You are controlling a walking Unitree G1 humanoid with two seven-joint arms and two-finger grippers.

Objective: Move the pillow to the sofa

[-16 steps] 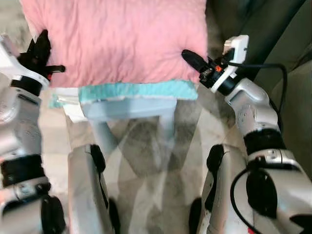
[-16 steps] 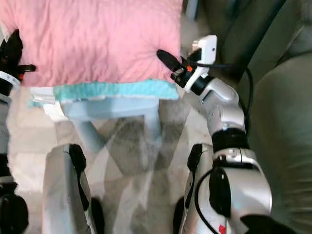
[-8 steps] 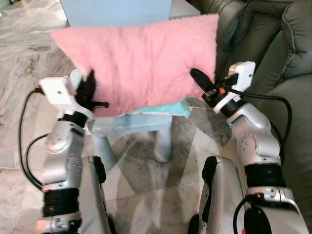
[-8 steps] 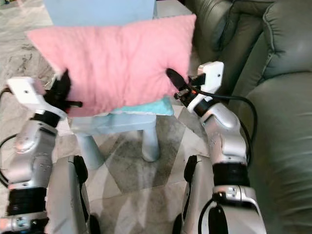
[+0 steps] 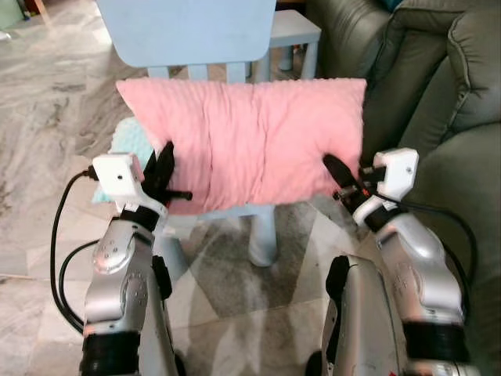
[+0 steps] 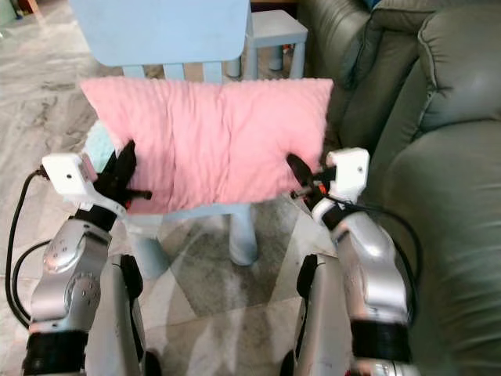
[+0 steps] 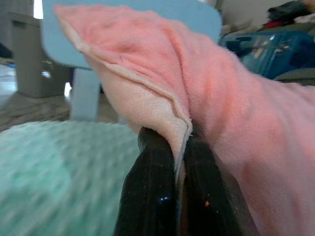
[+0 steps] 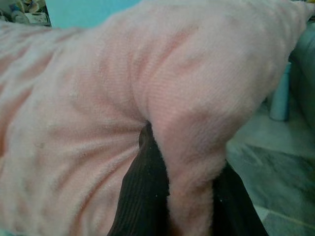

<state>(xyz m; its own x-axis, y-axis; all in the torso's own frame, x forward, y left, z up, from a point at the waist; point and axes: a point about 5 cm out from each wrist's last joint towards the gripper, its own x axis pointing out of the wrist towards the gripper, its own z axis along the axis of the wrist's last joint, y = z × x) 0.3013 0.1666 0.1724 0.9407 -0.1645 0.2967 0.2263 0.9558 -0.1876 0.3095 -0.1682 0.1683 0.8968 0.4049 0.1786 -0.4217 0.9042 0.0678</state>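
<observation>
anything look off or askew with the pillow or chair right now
Nothing stands out. The pink pillow hangs level, pinched by the left gripper and right gripper, before the upright blue chair. A teal cushion lies on the seat.

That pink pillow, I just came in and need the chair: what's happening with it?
The robot holds the pink pillow up in front of the light blue chair. The left gripper pinches its lower left edge, the right gripper its lower right. A mint cushion lies on the chair seat. The green sofa stands to the robot's right.
</observation>
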